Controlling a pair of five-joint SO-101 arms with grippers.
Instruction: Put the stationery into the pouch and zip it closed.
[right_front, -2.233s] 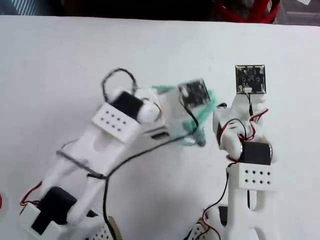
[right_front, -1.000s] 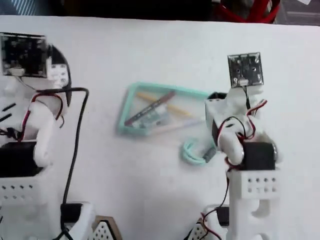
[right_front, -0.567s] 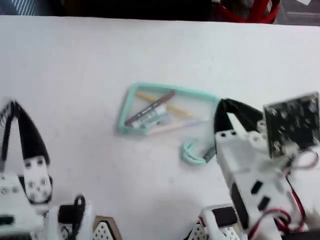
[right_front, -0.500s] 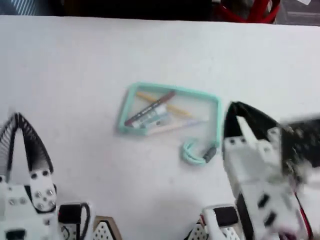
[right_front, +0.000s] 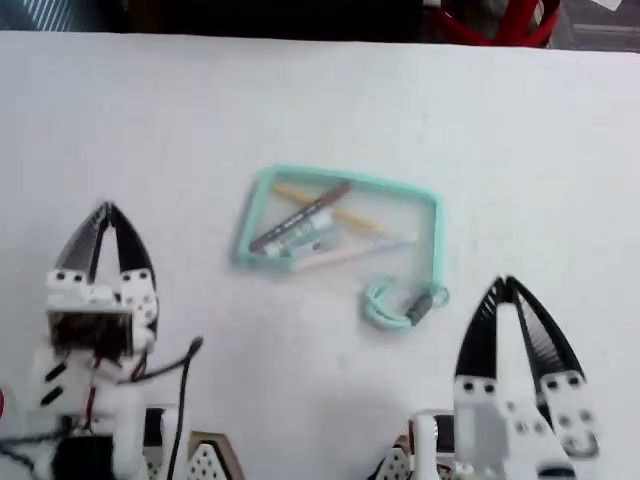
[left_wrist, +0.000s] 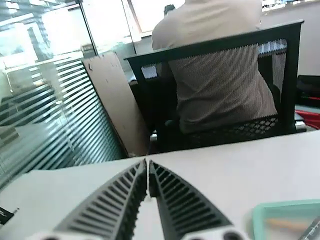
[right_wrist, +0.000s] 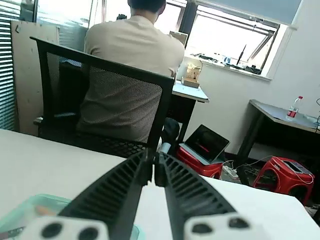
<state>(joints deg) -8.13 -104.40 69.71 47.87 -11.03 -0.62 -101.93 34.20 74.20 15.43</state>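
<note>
both backed off the pouch (right_front: 340, 215) since prev frames: left pincer (right_front: 105, 207) & right pincer (right_front: 507, 283), tips pinched closed.

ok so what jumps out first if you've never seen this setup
The mint-rimmed clear pouch lies in the middle of the table with stationery showing through it, its loop strap curled alongside. The left hand and right hand sit shut on either side, nearer the front edge, touching nothing.
</note>
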